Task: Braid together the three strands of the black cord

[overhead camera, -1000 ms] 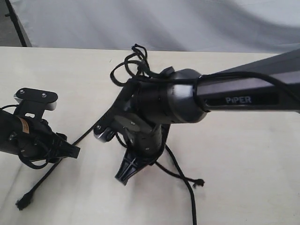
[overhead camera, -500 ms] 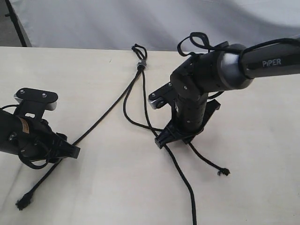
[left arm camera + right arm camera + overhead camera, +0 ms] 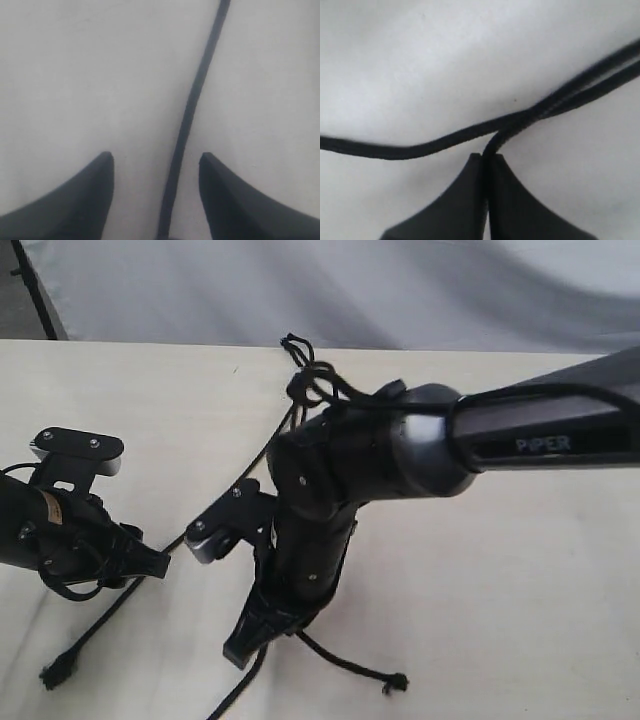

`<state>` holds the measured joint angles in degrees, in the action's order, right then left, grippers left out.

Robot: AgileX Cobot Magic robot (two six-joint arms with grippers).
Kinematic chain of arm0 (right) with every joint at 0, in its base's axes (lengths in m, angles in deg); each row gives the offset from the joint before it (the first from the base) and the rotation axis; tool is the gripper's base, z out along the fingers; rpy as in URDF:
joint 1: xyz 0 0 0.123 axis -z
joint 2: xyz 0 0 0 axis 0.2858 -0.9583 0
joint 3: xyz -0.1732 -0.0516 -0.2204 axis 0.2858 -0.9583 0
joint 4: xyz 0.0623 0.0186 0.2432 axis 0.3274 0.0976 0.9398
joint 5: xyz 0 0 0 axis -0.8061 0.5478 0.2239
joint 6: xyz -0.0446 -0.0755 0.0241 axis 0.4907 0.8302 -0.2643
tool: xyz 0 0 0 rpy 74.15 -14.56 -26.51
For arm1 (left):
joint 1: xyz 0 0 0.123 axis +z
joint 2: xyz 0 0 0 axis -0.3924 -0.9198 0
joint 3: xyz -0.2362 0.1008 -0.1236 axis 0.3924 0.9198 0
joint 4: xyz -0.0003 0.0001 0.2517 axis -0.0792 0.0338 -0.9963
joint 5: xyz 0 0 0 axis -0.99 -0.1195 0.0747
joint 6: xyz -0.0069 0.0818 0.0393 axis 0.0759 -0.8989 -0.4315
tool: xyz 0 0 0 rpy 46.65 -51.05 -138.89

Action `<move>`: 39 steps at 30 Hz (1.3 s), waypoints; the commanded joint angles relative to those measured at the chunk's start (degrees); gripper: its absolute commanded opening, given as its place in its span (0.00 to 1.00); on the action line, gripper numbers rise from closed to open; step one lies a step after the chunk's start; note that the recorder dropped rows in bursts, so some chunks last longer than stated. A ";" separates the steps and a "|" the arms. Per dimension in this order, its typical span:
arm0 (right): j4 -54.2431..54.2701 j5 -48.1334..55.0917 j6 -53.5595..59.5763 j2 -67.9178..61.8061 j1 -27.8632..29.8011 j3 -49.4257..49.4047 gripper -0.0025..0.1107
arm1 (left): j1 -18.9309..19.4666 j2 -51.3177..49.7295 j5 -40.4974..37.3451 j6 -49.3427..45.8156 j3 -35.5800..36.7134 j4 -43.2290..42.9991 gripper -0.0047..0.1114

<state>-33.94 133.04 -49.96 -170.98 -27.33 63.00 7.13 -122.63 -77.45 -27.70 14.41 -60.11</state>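
The black cord's looped end lies at the far middle of the table. One strand runs from it toward the near left, ending in a frayed knot. That strand passes between the fingers of my left gripper, which stands open over it. My right gripper is shut on a second strand, low over the table in the near middle. A further strand crosses just ahead of its tips. A knotted strand end lies near the front edge.
The right arm reaches across the middle and hides where the strands cross. Its own smooth cable loops near the cord's bound end. A grey cloth backdrop hangs behind the pale table.
The right arm swung out to the right, then back left and toward the near edge, taking its strand along. The knotted end shifted toward the front. The left gripper stayed put.
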 commanded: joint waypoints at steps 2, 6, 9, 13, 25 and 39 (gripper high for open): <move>-3.10 1.40 -0.79 11.12 3.73 2.29 0.02 | 0.11 0.26 0.02 -0.15 0.41 0.00 0.47; -3.53 2.10 -2.11 18.21 12.89 2.29 0.02 | 0.11 0.26 -0.10 -0.12 0.41 0.00 0.47; -3.53 2.59 -3.47 18.99 18.88 2.29 0.02 | 0.11 0.26 -0.10 -0.12 0.41 0.00 0.47; -3.53 1.95 -5.95 18.79 25.67 0.26 0.02 | 0.11 0.26 -0.10 -0.12 0.41 0.00 0.47; -3.42 -14.10 -10.19 18.79 34.29 -16.31 0.02 | 0.11 0.26 0.00 -0.12 0.41 0.00 0.47; -3.42 -18.23 -13.23 18.79 34.29 -22.09 0.45 | 0.11 0.26 0.24 -0.12 0.41 0.00 0.47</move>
<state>-37.30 115.73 -62.94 -152.39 6.68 41.21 7.13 -122.63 -77.45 -27.70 14.41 -60.11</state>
